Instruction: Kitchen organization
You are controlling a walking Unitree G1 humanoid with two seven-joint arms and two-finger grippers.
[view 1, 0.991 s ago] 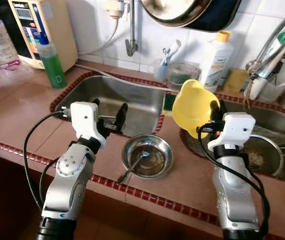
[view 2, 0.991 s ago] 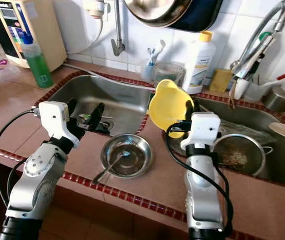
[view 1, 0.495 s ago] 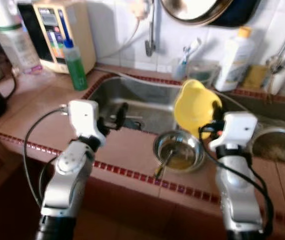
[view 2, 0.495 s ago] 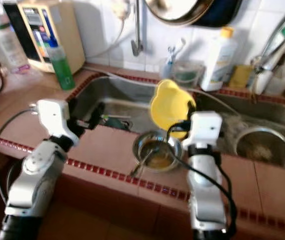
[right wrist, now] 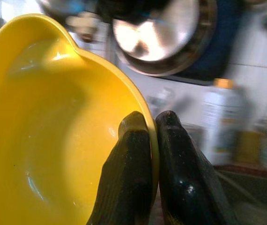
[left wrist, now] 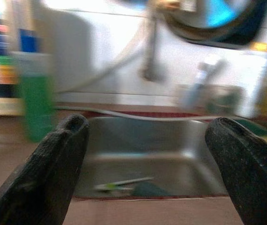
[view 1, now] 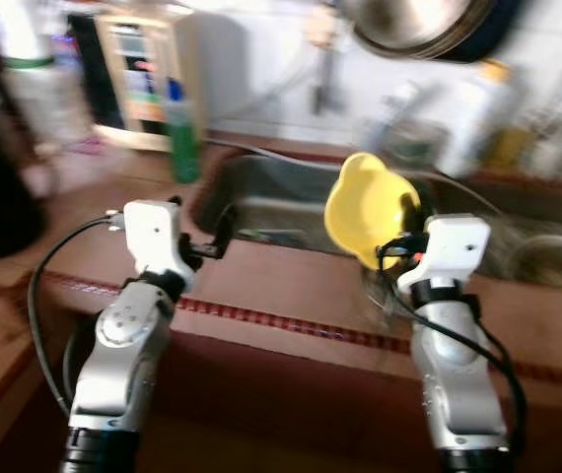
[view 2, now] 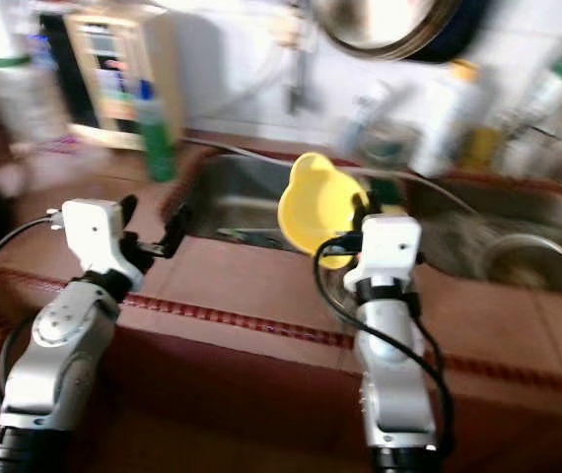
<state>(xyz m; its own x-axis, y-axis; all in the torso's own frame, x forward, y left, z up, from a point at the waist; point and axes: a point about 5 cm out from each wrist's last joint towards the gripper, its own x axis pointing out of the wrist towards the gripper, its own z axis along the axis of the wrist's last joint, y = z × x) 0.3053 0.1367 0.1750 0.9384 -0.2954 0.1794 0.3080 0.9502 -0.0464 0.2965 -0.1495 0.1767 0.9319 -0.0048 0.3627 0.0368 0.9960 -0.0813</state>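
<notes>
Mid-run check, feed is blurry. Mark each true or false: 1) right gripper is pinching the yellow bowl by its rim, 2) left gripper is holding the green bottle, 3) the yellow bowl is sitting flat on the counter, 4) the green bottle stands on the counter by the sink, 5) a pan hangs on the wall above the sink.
1) True. The right gripper has one finger on each side of the rim of the yellow bowl.
2) False. The left gripper is open and holds nothing; the green bottle stands apart from it.
3) False. The bowl is held up, tilted on edge, above the counter.
4) True. It stands upright beside the sink.
5) True. The pan hangs on the wall over the sink.
</notes>
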